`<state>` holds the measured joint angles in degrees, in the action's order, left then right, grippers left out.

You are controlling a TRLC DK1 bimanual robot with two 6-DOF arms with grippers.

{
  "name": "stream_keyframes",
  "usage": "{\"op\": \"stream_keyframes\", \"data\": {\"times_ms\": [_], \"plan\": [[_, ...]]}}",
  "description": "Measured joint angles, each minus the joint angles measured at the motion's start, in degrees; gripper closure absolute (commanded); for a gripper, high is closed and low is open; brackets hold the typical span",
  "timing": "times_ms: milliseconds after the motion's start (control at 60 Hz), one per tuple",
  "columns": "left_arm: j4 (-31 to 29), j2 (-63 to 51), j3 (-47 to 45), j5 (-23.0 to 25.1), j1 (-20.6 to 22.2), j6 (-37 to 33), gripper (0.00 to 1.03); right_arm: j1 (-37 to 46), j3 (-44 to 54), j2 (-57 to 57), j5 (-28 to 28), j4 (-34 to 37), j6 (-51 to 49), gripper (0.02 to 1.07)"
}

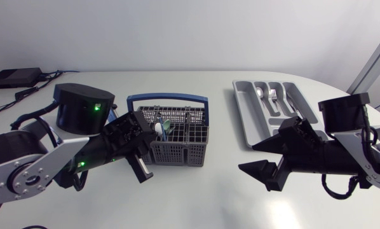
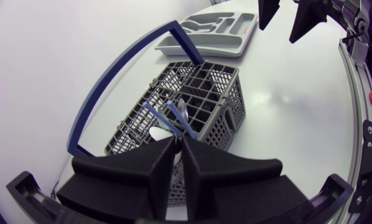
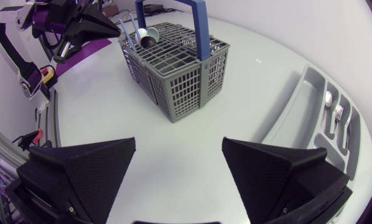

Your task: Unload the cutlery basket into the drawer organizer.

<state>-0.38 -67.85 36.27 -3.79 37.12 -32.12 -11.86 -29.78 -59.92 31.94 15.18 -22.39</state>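
Observation:
The grey cutlery basket (image 1: 183,152) with a blue handle (image 1: 168,98) stands mid-table. My left gripper (image 1: 153,130) is at its left compartment, shut on what looks like a blue-handled utensil (image 2: 173,115) standing there; the contact itself is hidden by the fingers (image 2: 142,168). A spoon bowl (image 2: 160,132) sticks up beside it. The grey drawer organizer (image 1: 253,124) lies at the back right and holds a spoon (image 1: 260,93) and forks (image 1: 272,95). My right gripper (image 1: 266,152) hangs open and empty in front of the organizer, right of the basket.
A black box (image 1: 15,77) with cables sits at the table's back left corner. My left arm's black wrist housing hangs left of the basket. Bare white table lies between basket (image 3: 186,81) and organizer (image 3: 298,106).

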Motion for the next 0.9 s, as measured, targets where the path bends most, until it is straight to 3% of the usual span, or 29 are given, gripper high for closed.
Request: {"op": "stream_keyframes", "data": {"times_ms": [217,550,900], "plan": [[-2.89,0.00,0.81,2.19,-1.42,0.59,0.88,0.00,0.66,0.00,0.00,0.00,0.00,0.07],[-9.22,0.55,6.62,10.67,-6.69,2.36,0.89,0.28,0.72,0.00,0.22,0.00,0.00,0.07],[-15.30,-1.01,10.54,12.79,-9.42,2.56,0.89,0.37,0.98,0.02,0.57,0.00,-0.02,0.07]]}}
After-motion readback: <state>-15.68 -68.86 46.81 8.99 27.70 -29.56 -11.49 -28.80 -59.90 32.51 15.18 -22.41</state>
